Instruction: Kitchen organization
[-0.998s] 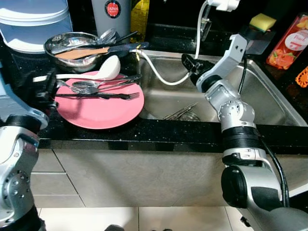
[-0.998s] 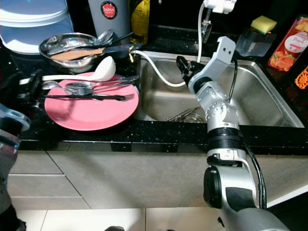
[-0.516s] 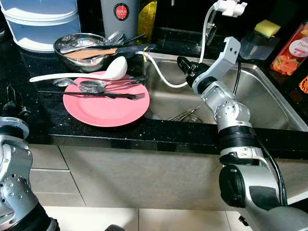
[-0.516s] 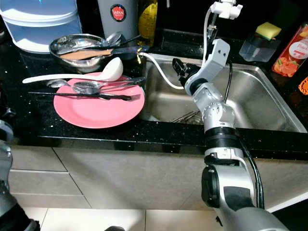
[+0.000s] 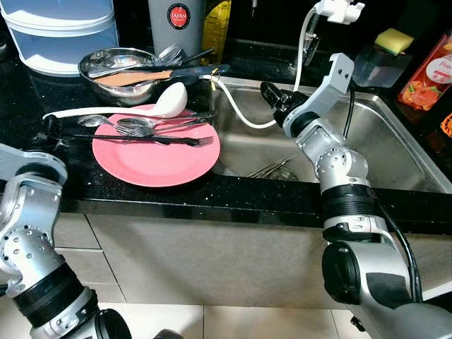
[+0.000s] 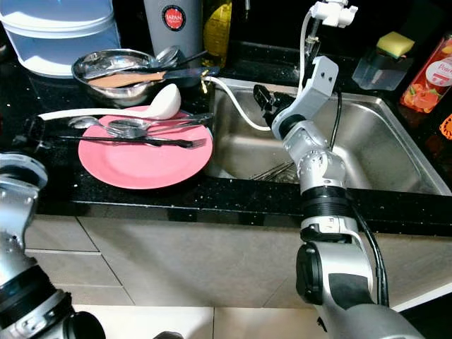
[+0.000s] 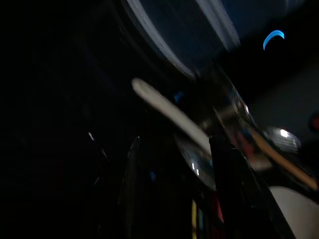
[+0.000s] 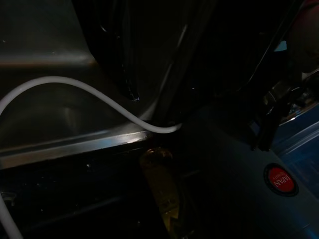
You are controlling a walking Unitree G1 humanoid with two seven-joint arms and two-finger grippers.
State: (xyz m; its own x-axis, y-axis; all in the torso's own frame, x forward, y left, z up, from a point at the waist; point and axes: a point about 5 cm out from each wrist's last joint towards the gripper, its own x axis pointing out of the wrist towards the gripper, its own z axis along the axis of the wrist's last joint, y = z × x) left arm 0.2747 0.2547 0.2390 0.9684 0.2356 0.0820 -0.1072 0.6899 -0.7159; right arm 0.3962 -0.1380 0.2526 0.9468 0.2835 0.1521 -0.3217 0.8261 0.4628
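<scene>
A black counter (image 5: pixel 233 194) runs across the scene with a steel sink (image 5: pixel 395 152) set into its right half. A few utensils (image 5: pixel 272 167) lie at the sink's near left corner. A white hose (image 5: pixel 236 113) curves from the tap over the sink's left edge. On the far left stands a pale blue lidded container (image 5: pixel 60 32), and to its right a grey canister (image 5: pixel 174 21). A pink plate (image 5: pixel 155 159) sits on the counter just left of the sink, with a white ladle (image 5: pixel 141 107), spoons and a dark fork (image 5: pixel 152 139) lying across it. Behind it a steel bowl (image 5: pixel 113 70) holds more utensils.

The right gripper (image 5: pixel 272 95) hovers over the sink's far left part, near the hose; whether its fingers are parted cannot be told. The left gripper (image 6: pixel 35 131) sits at the counter's left, near the ladle's handle end, its fingers likewise unclear.
</scene>
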